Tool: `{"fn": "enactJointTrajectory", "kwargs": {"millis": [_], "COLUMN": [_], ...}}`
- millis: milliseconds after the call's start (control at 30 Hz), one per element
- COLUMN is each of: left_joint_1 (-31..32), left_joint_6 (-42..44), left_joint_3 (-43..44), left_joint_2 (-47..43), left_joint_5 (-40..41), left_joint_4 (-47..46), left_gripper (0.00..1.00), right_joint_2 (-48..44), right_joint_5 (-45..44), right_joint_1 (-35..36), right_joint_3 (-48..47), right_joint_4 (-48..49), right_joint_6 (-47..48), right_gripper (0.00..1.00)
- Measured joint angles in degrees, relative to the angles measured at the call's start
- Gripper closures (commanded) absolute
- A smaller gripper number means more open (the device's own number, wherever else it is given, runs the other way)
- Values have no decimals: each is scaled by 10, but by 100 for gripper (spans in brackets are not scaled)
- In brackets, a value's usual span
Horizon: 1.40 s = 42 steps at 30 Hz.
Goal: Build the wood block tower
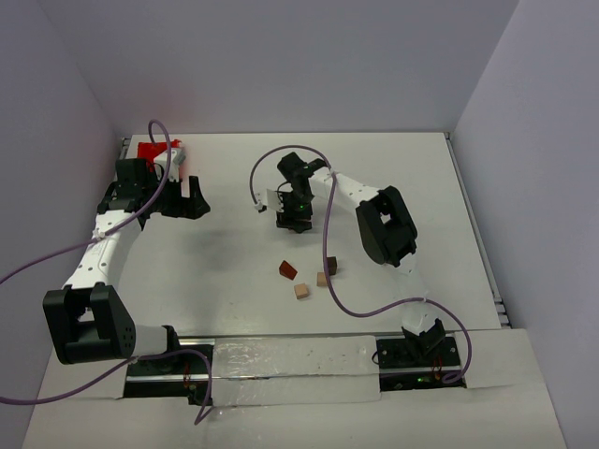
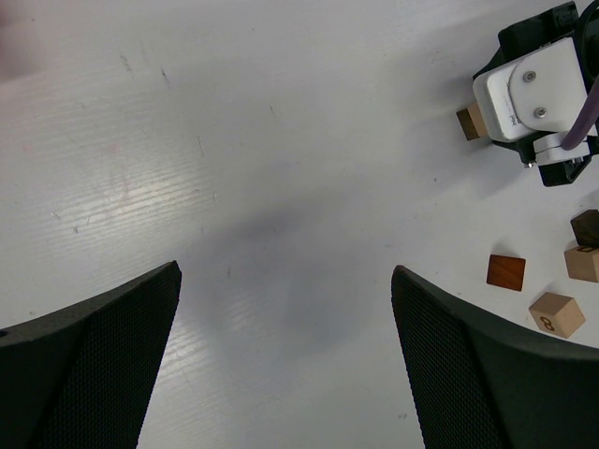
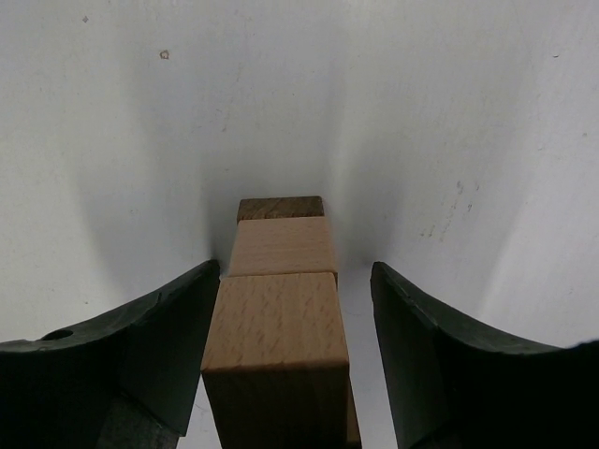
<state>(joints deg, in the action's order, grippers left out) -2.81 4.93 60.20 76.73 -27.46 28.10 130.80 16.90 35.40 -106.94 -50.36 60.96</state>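
Noting the wood block tower (image 3: pixel 278 290) standing as a narrow column on the white table (image 1: pixel 234 168), near its middle and directly under the right gripper (image 3: pixel 295 271). Counting three levels from the right wrist view: light tan cube (image 3: pixel 274 337) on top, second light tan cube (image 3: pixel 283 243) beneath it, dark brown block (image 3: pixel 280 207) lowest in sight; not making out anything lower. Seeing the right gripper straddling the column with jaws parted, not clamping: finger on the right of the view standing clear of the top cube with a strip of table showing between, finger on the left sitting just beside the cube's edge, contact not resolving. Finding the tower mostly hidden by the gripper in the overhead view. Logging four loose blocks lying nearer the arm bases, apart from the tower: reddish-brown wedge (image 1: pixel 287 269), tan cube (image 1: pixel 301 291), another tan cube (image 1: pixel 322 279), dark brown cube (image 1: pixel 330 264) just beside that last one. Recording the left gripper (image 1: pixel 192 198) hovering over bare table at far left, fingers spread wide, holding nothing, red bin (image 1: pixel 150 150) just behind it.
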Motion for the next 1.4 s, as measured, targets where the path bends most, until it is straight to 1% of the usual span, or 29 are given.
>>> {"fn": "enactJointTrajectory", "kwargs": {"millis": [100, 233, 300, 633, 967, 1233, 1400], "left_joint_1": [0, 0, 0, 0, 0, 0, 0], "left_joint_6": [0, 0, 0, -1, -2, -2, -2], "left_joint_3": [0, 0, 0, 0, 0, 0, 0], "left_joint_2": [0, 0, 0, 1, 7, 10, 10], "left_joint_5": [0, 0, 0, 0, 0, 0, 0], "left_joint_4": [0, 0, 0, 0, 0, 0, 0], "left_gripper": [1, 1, 1, 1, 1, 1, 1], "right_joint_2": [0, 0, 0, 0, 0, -2, -12], "right_joint_5": [-1, -3, -4, -8, -7, 3, 20], "right_joint_1": [0, 0, 0, 0, 0, 0, 0], "right_joint_3": [0, 0, 0, -9, -45, -63, -95], "right_joint_4": [1, 3, 5, 11, -4, -46, -85], "right_joint_6": [-1, -7, -10, -21, -21, -16, -14], "right_gripper": [22, 11, 1, 0, 0, 0, 0]}}
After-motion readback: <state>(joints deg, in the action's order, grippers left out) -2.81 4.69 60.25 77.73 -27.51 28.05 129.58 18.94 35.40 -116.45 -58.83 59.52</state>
